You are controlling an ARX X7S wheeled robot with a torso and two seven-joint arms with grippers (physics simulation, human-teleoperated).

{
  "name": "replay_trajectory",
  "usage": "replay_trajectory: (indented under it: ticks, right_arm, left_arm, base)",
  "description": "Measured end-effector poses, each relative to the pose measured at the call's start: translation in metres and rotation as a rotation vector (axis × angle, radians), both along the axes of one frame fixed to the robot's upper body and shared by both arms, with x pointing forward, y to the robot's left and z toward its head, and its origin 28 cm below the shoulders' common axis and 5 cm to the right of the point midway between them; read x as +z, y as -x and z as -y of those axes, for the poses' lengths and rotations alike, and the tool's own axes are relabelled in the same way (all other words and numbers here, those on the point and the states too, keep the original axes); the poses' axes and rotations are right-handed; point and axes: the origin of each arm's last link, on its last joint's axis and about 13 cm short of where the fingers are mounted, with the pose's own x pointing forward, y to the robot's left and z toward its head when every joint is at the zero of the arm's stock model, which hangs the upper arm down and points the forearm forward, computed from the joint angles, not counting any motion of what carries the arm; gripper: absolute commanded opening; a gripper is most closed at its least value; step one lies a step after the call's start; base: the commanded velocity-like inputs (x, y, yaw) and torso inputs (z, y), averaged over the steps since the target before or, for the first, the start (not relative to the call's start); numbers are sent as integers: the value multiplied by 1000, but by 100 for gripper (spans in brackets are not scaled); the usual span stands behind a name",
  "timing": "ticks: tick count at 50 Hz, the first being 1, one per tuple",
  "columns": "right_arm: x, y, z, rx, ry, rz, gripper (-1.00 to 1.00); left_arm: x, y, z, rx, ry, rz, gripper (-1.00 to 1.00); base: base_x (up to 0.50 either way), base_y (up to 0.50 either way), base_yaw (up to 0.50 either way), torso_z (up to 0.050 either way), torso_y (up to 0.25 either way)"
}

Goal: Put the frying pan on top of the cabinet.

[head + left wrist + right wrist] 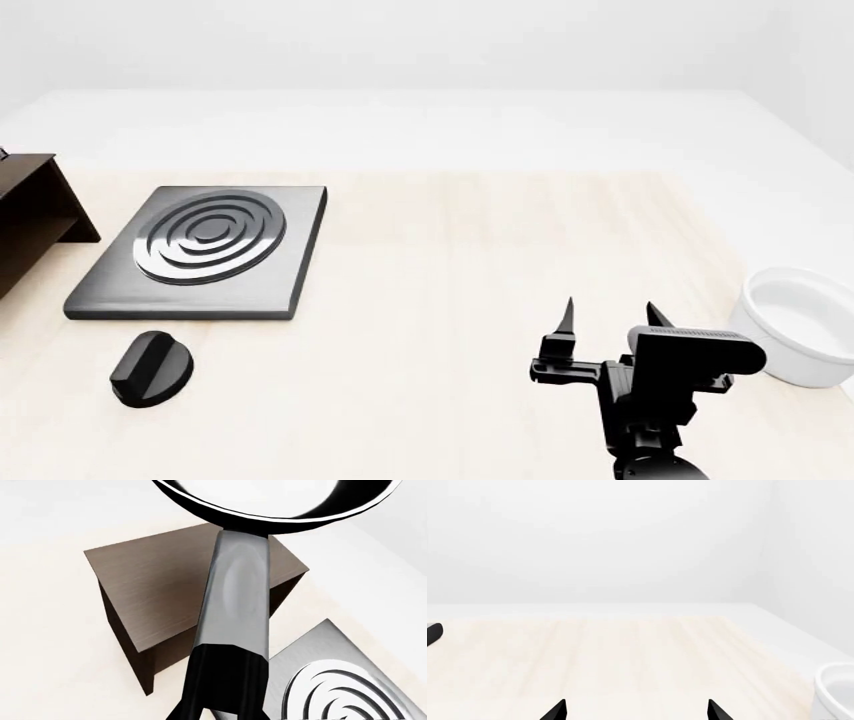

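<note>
The left gripper (223, 700) clamps the handle of the pan (280, 502), which hangs above the cabinet (160, 595) beside the hotplate (347, 680). The right gripper (609, 318) hovers open over the worktop (454, 300), near an empty white bowl (801, 340).

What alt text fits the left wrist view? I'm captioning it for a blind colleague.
A black pan is held up by its grey handle in the left claw, above a brown cabinet whose flat top is bare where it shows. A corner of a grey ringed hotplate lies beside the cabinet on the pale table.
</note>
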Motion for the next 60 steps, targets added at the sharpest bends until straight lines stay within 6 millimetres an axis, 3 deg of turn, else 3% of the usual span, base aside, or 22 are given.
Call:
replay_trajectory:
  ticks: [23,38,39,50,60]
  right_arm:
    - [-2,-1,-1,0,3,-8,100]
    - [-2,-1,-1,-1,5,-9,100]
    - [-2,-1,-1,-1,5,-10,100]
    - [-1,-1,-2,1,6,-10,100]
    - [-1,-2,-3,6,8,-11,100]
  left_arm:
    - [-38,-7,-15,71,92,-72,-100]
    - [-46,-7,-16,86,120,-71,-100]
    - [-46,-7,-16,86,121,-70,100]
    - [-27,-6,-16,80,15,-9,100]
    - [16,4,1,56,-271,201,100]
  base:
    - [0,0,0,0,1]
    - [0,0,0,1,1]
    - [0,0,0,0,0]
    - [0,0,0,0,0]
    - [0,0,0,0,0]
